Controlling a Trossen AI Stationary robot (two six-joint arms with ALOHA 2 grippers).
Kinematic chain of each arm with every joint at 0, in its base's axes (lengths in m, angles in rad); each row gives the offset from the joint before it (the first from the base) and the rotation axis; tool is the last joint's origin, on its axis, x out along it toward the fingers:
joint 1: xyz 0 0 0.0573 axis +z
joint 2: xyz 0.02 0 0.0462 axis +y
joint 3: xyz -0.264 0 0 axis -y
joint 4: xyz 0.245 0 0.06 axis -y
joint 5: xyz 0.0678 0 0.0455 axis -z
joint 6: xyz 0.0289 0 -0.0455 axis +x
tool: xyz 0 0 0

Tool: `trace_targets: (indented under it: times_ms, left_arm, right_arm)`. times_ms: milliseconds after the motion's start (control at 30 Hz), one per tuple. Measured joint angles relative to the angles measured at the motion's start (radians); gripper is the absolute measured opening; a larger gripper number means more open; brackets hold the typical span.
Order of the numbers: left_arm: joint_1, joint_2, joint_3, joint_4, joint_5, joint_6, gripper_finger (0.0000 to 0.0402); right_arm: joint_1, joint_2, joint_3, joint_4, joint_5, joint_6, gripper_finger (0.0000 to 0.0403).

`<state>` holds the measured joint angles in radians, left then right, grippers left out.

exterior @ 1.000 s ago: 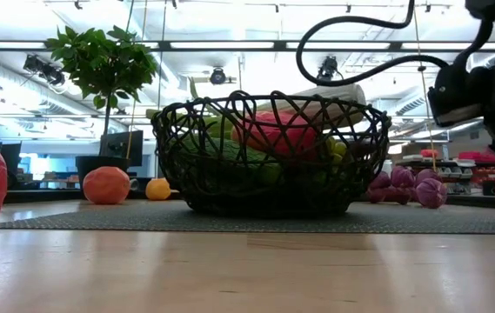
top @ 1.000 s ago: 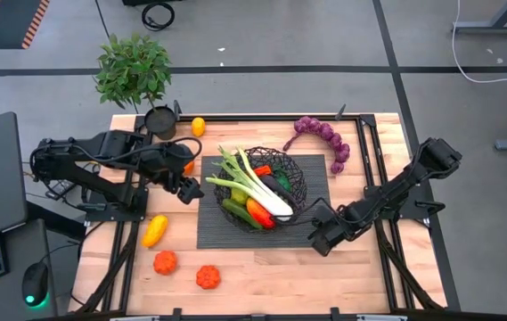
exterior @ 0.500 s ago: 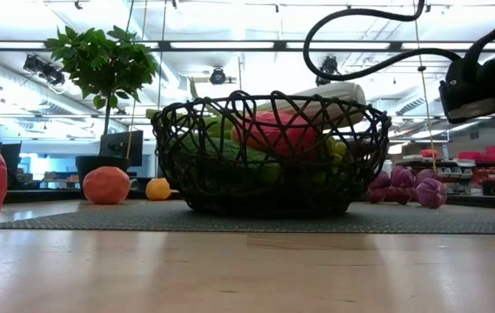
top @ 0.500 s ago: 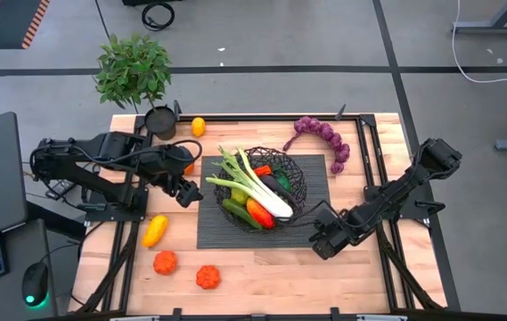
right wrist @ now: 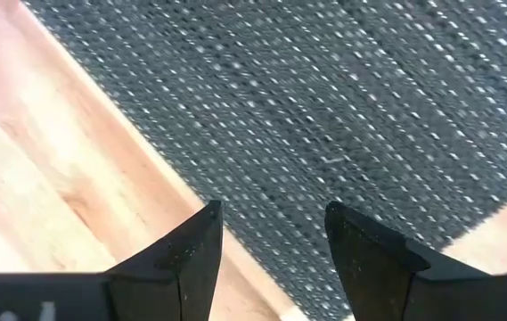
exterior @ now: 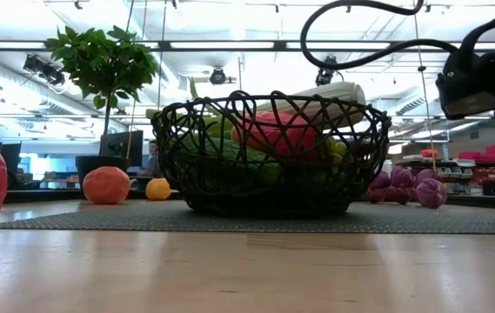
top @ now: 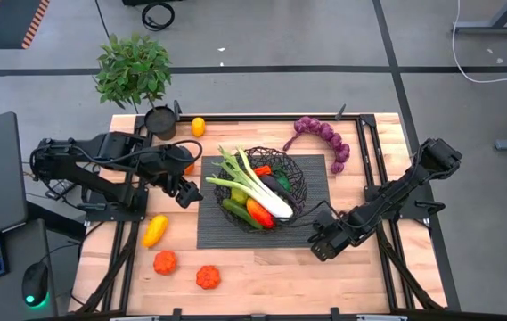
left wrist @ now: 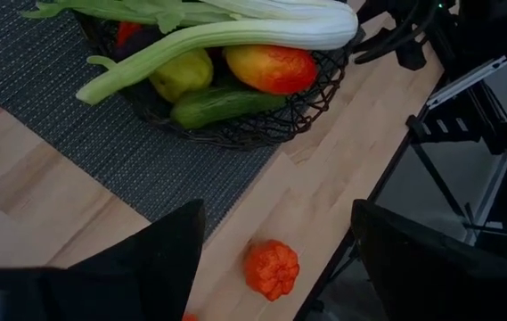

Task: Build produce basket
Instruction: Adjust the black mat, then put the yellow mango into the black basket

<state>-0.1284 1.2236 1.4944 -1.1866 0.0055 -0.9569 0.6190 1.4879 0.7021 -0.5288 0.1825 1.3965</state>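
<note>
The black wire basket [top: 269, 185] stands on a dark woven mat [top: 220, 230] and holds a leek [top: 255, 183], a cucumber, a red-orange piece and other produce. In the low view the basket [exterior: 269, 155] rises mid-table. My left gripper [top: 189, 192] hangs open just left of the basket; in its wrist view the gripper [left wrist: 275, 245] is empty, with a tomato [left wrist: 271, 268] on the table beyond it. My right gripper [top: 320, 246] is open and empty at the mat's near right corner; its wrist view shows the gripper [right wrist: 271, 241] over the mat edge [right wrist: 235, 223].
Two tomatoes [top: 165, 262] [top: 208, 277] and a yellow pepper [top: 153, 230] lie near left. A lemon [top: 198, 127] and a potted plant [top: 135, 73] stand at the far left. Purple onions [top: 324, 138] lie far right. Bare wood runs along the near edge.
My right gripper has turned a little over the mat's near right corner. The basket and the produce lie as before.
</note>
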Motion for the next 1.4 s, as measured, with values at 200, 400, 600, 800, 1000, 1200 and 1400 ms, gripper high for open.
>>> trace_targets:
  times_ms: [200, 400, 600, 800, 1000, 1200, 1400]
  left_arm:
    - [0.000, 0.000, 0.000, 0.000, 0.000, 0.001, 0.0288]
    - [-0.024, 0.000, 0.000, -0.021, 0.068, 0.002, 0.0288]
    - [-0.158, 0.021, 0.000, -0.052, 0.116, -0.067, 0.0288]
    - [-0.257, 0.109, 0.000, -0.221, 0.111, -0.103, 0.0289]
    - [-0.254, 0.156, -0.085, -0.316, -0.022, -0.198, 0.0290]
    - [-0.262, 0.106, -0.349, -0.118, 0.140, -0.297, 0.0290]
    - [-0.272, 0.095, -0.489, -0.041, 0.197, -0.373, 0.0291]
  right_arm:
    - [0.000, 0.000, 0.000, 0.030, 0.005, 0.000, 0.0205]
    - [0.000, -0.017, 0.007, 0.078, -0.071, 0.000, 0.0205]
    - [0.019, -0.084, 0.084, 0.077, -0.056, -0.006, 0.0205]
    - [0.046, -0.152, 0.172, 0.061, 0.114, -0.001, 0.0212]
    - [0.065, -0.200, 0.226, 0.069, 0.240, -0.027, 0.0237]
    - [0.098, -0.214, 0.245, 0.071, 0.281, -0.078, 0.0271]
    - [0.144, -0.213, 0.245, 0.061, 0.294, -0.055, 0.0288]
